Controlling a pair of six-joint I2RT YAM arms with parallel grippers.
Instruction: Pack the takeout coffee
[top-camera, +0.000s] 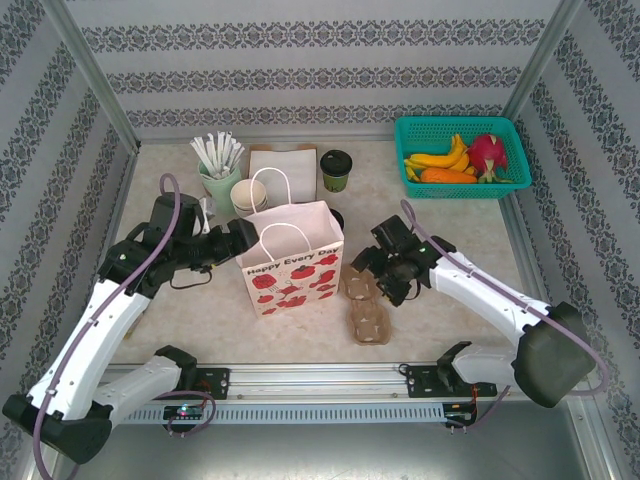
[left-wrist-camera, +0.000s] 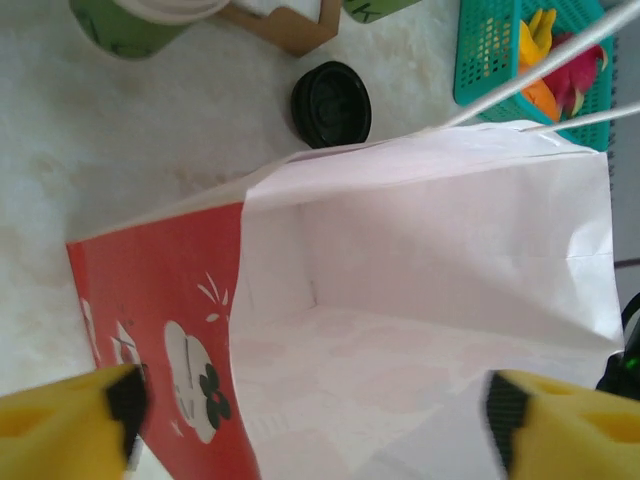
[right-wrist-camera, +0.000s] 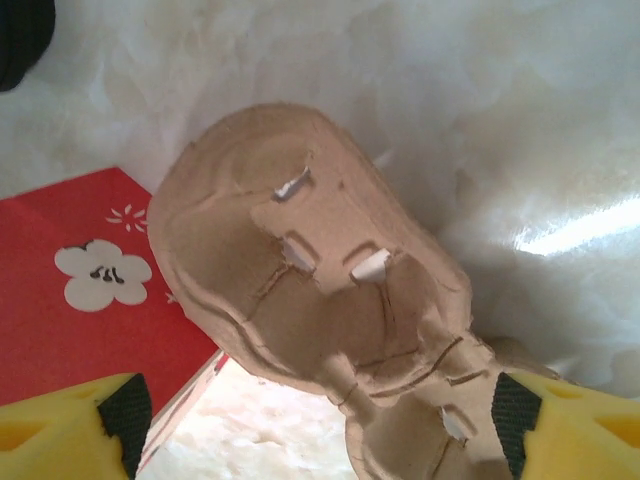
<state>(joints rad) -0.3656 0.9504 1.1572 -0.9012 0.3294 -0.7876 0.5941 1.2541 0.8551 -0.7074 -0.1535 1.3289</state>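
On the pale worktop (top-camera: 290, 340) my left end effector (left-wrist-camera: 315, 415) gapes over the open red-and-white paper bag (left-wrist-camera: 430, 230), ready for loading. My right end effector (right-wrist-camera: 318, 420), equally apart, straddles the brown pulp carrier (right-wrist-camera: 300, 280), presumably to grasp it.

Item: moulded pulp cup carrier (right-wrist-camera: 330, 300), tan, centre of frame, running toward lower right; small torn holes and creases in surface.
Item: paper bag (right-wrist-camera: 50, 340), red panel, lower left; white flower print (right-wrist-camera: 100, 275) on it. Carrier's edge overlaps bag's edge in picture; contact cannot be told.
Item: table (right-wrist-camera: 480, 100), cream, mottled; bright glare at right edge.
Item: black object (right-wrist-camera: 20, 40), upper left corner, cut off, unidentifiable.
Item: right gripper (right-wrist-camera: 320, 425), yellow fingers (right-wrist-camera: 55, 430) with black pads, bottom corners, spread wide.
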